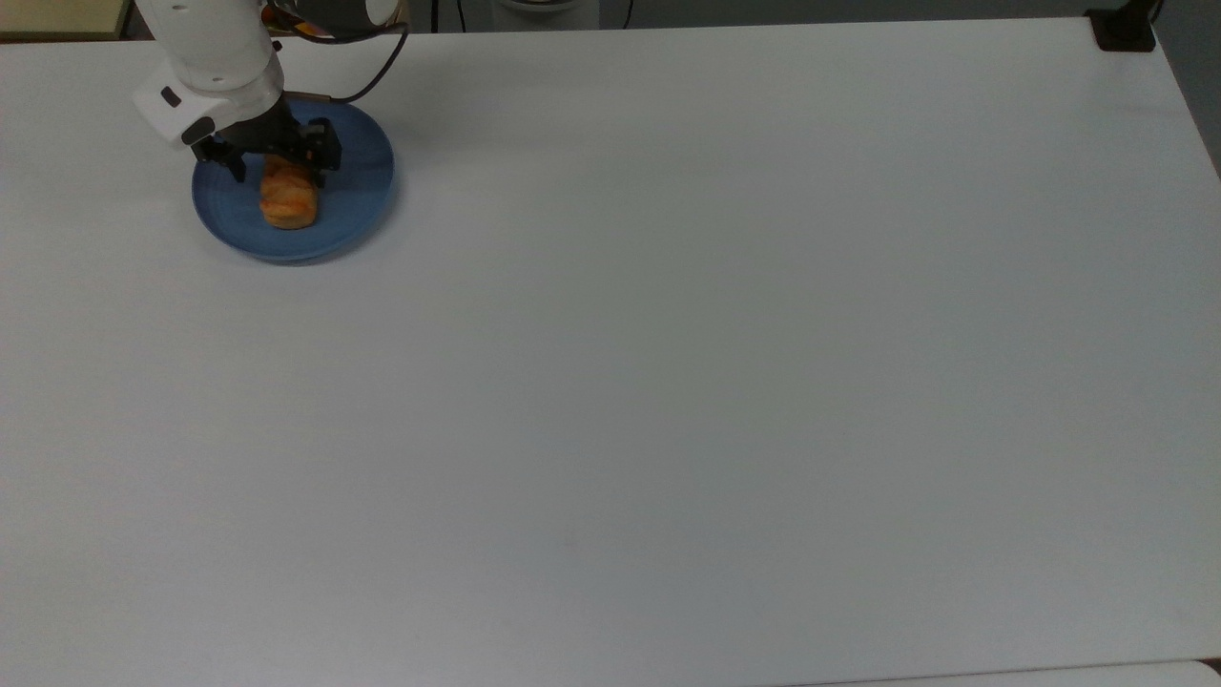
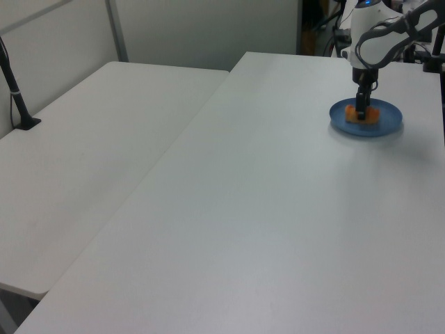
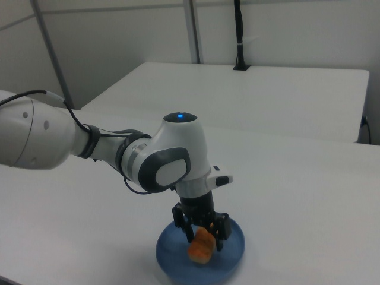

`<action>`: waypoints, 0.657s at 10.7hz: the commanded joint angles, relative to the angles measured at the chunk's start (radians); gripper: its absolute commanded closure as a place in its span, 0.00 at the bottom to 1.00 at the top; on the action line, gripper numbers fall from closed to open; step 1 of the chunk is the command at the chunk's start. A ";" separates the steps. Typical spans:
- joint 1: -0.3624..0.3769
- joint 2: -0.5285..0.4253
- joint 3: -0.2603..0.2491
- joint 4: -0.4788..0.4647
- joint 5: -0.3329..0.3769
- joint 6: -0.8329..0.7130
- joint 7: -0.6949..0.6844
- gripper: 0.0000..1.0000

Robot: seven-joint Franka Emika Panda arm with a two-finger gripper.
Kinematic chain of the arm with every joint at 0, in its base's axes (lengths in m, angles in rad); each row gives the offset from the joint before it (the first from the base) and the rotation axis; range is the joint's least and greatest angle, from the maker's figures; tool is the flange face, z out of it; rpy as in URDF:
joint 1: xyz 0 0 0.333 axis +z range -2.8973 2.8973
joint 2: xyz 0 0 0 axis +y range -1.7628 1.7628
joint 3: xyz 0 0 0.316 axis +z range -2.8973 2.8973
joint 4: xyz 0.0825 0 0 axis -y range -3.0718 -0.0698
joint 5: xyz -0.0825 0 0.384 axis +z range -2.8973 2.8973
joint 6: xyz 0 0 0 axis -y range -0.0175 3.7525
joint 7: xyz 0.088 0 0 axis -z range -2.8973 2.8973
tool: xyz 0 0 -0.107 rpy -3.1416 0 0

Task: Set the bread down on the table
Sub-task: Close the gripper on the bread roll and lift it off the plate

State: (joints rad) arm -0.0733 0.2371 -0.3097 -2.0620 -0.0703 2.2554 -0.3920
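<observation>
- The gripper (image 1: 279,172) is seen lowered over the near end of the bread (image 1: 288,198), its two dark fingers parted and set one on each side of the roll's end nearest the arm, in the top view.
- In the right view the gripper (image 3: 203,236) is shown straddling the bread (image 3: 202,244) from above, a finger (image 3: 220,234) standing on either flank; whether the pads press the crust cannot be told.
- The bread is pictured lying flat on the blue plate (image 1: 355,181), a little toward the top view's left of the plate's middle, its long axis running away from the arm.
- The plate is placed near the upper left corner of the table (image 1: 668,363) in the top view, and at the far right in the left view, where the gripper (image 2: 361,113) is seen down upon the bread (image 2: 371,115) on the plate (image 2: 389,125).
- The bread is shown as a small oblong roll, golden-orange, with a ridged, flaky top streaked in paler and deeper bands, much smaller than the plate beneath it.
- A white arm (image 3: 148,160) with a blue light on its joint is seen reaching down to the plate (image 3: 231,261).
</observation>
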 commanded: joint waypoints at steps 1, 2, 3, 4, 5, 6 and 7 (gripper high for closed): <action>0.006 0.001 0.000 -0.013 0.018 0.027 -0.028 0.28; 0.006 0.001 0.000 -0.013 0.018 0.027 -0.028 0.36; 0.006 0.001 0.001 -0.013 0.018 0.027 -0.028 0.47; 0.006 0.001 0.001 -0.012 0.018 0.027 -0.027 0.52; 0.007 -0.001 0.001 -0.012 0.018 0.024 -0.027 0.55; 0.007 -0.005 0.001 -0.009 0.018 0.015 -0.025 0.56; 0.009 -0.013 0.001 -0.007 0.018 0.009 -0.024 0.59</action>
State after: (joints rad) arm -0.0723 0.2444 -0.3078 -2.0595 -0.0703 2.2555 -0.3923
